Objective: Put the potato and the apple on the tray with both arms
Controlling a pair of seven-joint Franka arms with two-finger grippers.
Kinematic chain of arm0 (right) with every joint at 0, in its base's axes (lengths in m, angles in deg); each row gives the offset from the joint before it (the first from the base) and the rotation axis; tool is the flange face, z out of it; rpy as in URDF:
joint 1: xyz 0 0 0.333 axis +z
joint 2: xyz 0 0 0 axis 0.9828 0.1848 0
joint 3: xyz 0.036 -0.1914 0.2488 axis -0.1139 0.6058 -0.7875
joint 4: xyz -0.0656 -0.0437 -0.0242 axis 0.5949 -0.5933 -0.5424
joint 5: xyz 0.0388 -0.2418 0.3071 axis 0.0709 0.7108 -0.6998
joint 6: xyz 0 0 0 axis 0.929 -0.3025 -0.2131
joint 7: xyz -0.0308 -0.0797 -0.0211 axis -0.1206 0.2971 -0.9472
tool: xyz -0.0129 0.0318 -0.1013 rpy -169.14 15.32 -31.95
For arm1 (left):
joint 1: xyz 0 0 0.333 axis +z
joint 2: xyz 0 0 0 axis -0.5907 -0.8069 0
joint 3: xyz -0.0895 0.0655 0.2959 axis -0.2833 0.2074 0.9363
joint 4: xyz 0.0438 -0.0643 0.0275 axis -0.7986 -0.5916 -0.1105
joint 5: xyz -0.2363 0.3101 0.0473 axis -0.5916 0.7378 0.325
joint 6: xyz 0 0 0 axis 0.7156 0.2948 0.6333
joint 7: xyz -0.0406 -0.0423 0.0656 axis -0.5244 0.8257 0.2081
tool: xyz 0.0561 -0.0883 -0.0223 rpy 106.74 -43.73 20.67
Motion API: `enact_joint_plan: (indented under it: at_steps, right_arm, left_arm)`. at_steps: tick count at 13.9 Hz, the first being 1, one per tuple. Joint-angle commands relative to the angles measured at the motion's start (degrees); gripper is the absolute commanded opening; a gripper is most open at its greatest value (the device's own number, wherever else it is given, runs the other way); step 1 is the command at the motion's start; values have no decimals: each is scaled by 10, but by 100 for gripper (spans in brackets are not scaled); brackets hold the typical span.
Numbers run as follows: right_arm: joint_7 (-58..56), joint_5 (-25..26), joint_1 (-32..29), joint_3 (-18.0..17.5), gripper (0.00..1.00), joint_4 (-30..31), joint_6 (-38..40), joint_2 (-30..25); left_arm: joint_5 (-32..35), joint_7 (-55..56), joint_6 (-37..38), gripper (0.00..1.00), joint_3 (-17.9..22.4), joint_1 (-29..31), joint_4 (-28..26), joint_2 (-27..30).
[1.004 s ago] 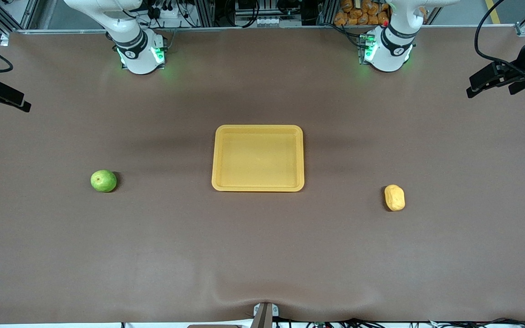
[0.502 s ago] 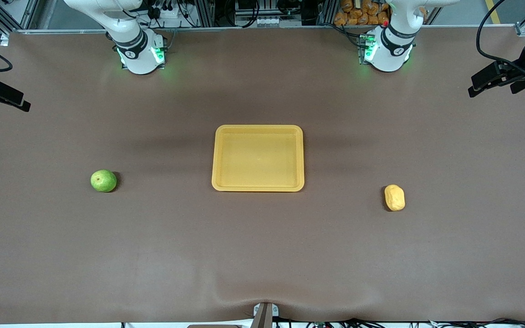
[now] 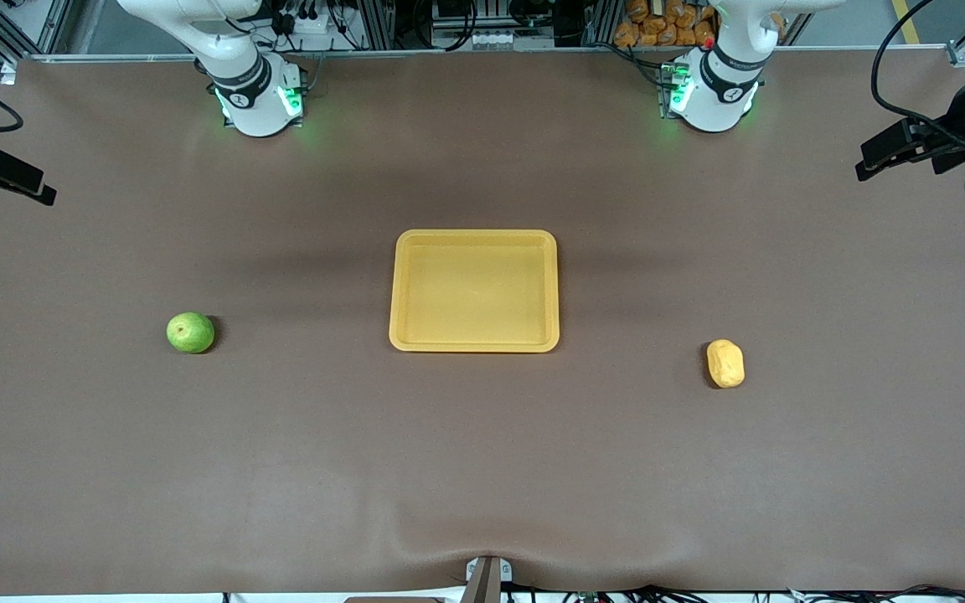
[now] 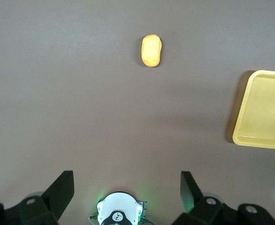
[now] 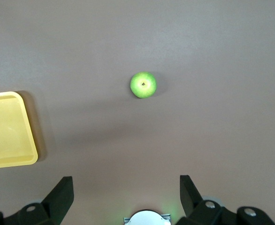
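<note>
The yellow tray (image 3: 474, 343) lies empty at the table's middle. The green apple (image 3: 190, 332) sits on the cloth toward the right arm's end, and it also shows in the right wrist view (image 5: 143, 85). The yellow-tan potato (image 3: 725, 363) lies toward the left arm's end, and it also shows in the left wrist view (image 4: 151, 50). My left gripper (image 3: 868, 166) hangs high over the table's end on its own side, open and empty (image 4: 126, 180). My right gripper (image 3: 40, 191) hangs over its own end, open and empty (image 5: 126, 185). Both are well away from the fruit.
The two arm bases (image 3: 260, 100) (image 3: 713, 92) stand along the table's back edge with green lights on. A small metal clamp (image 3: 487, 578) sits at the front edge, where the brown cloth bulges a little. The tray's corner shows in both wrist views (image 4: 262, 112) (image 5: 8, 133).
My left gripper has shifted very slightly over its end of the table. The apple, potato, tray and right gripper have not moved.
</note>
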State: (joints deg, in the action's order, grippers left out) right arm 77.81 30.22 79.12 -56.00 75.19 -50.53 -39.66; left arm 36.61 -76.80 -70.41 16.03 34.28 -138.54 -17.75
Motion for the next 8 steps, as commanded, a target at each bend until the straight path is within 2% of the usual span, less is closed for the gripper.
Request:
enact_joint_plan:
  at_steps: [1, 8]
  right_arm:
    - [7, 9, 4, 1, 100, -13, 9, 6]
    - [7, 10, 3, 1, 100, -13, 9, 6]
  left_arm:
    - [7, -5, 7, 100, 3, -4, -4, 2]
    - [9, -2, -10, 100, 4, -4, -29, -5]
